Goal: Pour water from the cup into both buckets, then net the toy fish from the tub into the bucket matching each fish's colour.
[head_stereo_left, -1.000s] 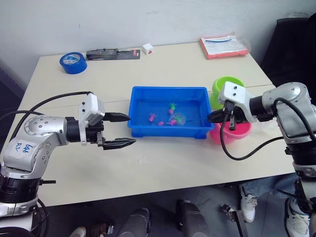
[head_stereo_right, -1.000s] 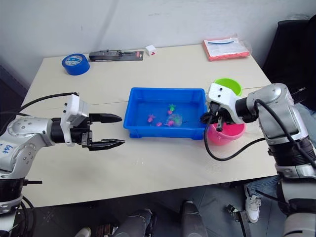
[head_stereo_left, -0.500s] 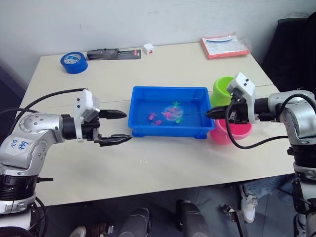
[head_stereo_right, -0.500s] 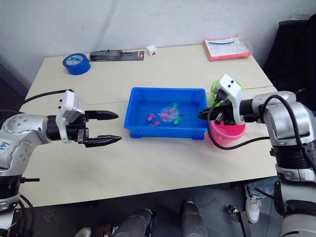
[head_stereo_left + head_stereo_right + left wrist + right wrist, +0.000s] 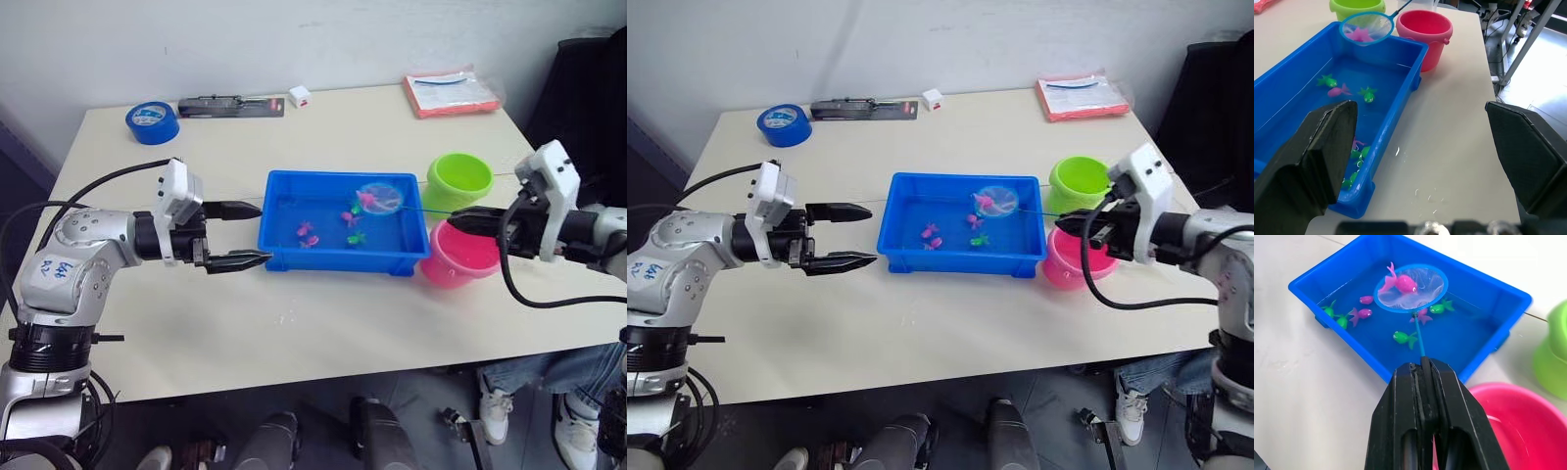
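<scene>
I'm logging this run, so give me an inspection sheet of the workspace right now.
Surface: beige table, a few droplets near the tub.
Job's things: blue tub holds water and fish; net raised with a pink fish; pink bucket and green bucket beside the tub.
Clutter: blue tape roll, black tool, red packet.
Grippers: right gripper shut on the net's handle; left gripper open, empty.
Cables: black cables along both arms.
Surroundings: white wall.

A bright blue rectangular plastic tub [image 5: 342,223] sits on a pale beige bench [image 5: 323,313]; a blue-rimmed net [image 5: 1411,287] of whitish mesh holds a magenta toy fish [image 5: 1402,283]; green and pink fish [image 5: 1405,337] lie in the tub; a lime green round bucket [image 5: 457,180]; a bright pink round bucket [image 5: 460,255]; a blue tape roll [image 5: 153,122]; each black-fingered tool [image 5: 236,236] has a white wrist housing.
</scene>
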`<state>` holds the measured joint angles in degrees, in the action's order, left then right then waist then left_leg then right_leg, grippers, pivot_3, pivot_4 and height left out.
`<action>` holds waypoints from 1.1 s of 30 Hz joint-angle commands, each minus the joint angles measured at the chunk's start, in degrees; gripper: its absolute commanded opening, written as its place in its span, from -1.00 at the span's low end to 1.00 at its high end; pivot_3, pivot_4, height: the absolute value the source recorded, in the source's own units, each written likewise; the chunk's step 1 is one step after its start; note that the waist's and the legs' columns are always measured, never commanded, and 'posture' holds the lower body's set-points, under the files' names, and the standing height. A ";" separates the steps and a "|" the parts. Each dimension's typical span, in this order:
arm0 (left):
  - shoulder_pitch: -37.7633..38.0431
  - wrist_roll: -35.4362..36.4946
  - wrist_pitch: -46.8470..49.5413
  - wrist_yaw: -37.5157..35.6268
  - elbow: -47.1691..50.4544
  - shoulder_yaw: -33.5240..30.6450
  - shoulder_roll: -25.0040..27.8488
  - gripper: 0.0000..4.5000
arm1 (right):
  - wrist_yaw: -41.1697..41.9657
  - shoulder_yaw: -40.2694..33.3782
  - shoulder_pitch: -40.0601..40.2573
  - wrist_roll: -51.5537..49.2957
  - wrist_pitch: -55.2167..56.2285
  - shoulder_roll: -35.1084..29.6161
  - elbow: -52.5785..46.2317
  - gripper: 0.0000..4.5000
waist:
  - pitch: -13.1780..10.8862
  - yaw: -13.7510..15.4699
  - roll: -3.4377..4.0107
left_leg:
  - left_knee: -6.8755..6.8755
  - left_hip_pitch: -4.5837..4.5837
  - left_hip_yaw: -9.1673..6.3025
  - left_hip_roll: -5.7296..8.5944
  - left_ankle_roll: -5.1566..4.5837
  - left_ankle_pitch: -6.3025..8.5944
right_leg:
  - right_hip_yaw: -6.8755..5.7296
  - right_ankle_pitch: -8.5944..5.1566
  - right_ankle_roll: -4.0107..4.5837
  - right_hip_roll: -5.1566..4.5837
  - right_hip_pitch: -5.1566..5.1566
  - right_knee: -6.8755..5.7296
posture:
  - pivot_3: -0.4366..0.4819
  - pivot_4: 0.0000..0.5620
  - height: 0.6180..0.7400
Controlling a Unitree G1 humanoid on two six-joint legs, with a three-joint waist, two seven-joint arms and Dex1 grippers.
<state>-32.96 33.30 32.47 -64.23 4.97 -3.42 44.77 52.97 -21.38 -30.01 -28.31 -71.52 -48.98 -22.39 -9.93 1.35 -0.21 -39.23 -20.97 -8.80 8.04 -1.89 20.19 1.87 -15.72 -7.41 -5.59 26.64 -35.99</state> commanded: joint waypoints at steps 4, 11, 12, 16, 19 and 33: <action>-4.77 -1.37 -2.12 -3.43 -3.66 1.72 -0.56 1.00 | -5.76 -15.88 8.44 -4.46 -6.56 -0.52 -12.58 -0.66 | 0.01 0.09 -0.01 | 0.01 0.00 0.01 0.00 0.00 0.00 | 0.01 0.01 -0.01 0.00 0.00 0.00 | -0.05 -0.47 1.00; -7.17 -3.28 -4.20 -6.04 -7.85 3.41 -1.69 1.00 | -10.94 -24.61 18.16 -4.54 -5.92 1.11 -20.62 -0.66 | 0.02 0.05 -0.03 | 0.00 0.04 0.04 0.00 -0.01 0.00 | 0.03 0.02 -0.02 0.01 -0.01 -0.05 | -0.05 -0.47 1.00; -7.63 -3.61 -4.64 -6.44 -8.63 3.72 -1.89 1.00 | -11.00 -25.30 20.29 -4.18 -4.65 0.99 -21.78 -0.66 | 0.03 0.11 -0.05 | -0.01 0.04 0.03 0.00 -0.02 -0.01 | 0.02 0.02 -0.02 0.00 -0.01 -0.06 | -0.05 -0.47 1.00; -9.79 -4.85 -5.89 -7.86 -11.33 4.62 -2.86 1.00 | -11.96 -27.07 27.15 -2.26 0.65 0.06 -25.22 -0.66 | 0.04 0.15 -0.07 | -0.03 0.03 0.05 0.04 -0.04 -0.02 | 0.03 0.03 -0.04 -0.02 -0.03 -0.05 | -0.05 -0.47 1.00; -10.92 -5.43 -6.39 -8.58 -12.59 4.94 -3.67 1.00 | -12.80 -27.11 31.81 -0.23 3.46 -0.78 -27.19 -0.66 | 0.05 0.03 -0.07 | -0.08 0.03 0.05 0.06 -0.05 -0.02 | 0.04 0.04 -0.07 -0.03 -0.05 -0.05 | -0.05 -0.47 1.00; -13.11 -8.03 -9.52 -10.80 -17.49 6.43 -7.34 1.00 | -19.81 -21.45 51.28 21.96 30.85 0.78 -31.73 -0.66 | 0.09 0.11 -0.15 | -0.12 0.06 0.06 0.06 -0.05 -0.02 | 0.06 0.05 -0.07 0.01 -0.06 -0.11 | -0.05 -0.47 1.00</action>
<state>-44.66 25.43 24.17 -74.41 -12.33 3.36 37.37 35.03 -43.05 20.82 -10.11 -45.65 -48.84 -52.70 -9.83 1.45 -0.37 -39.38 -20.89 -8.72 8.10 -1.94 20.17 1.94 -15.67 -7.49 -5.59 26.57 -36.10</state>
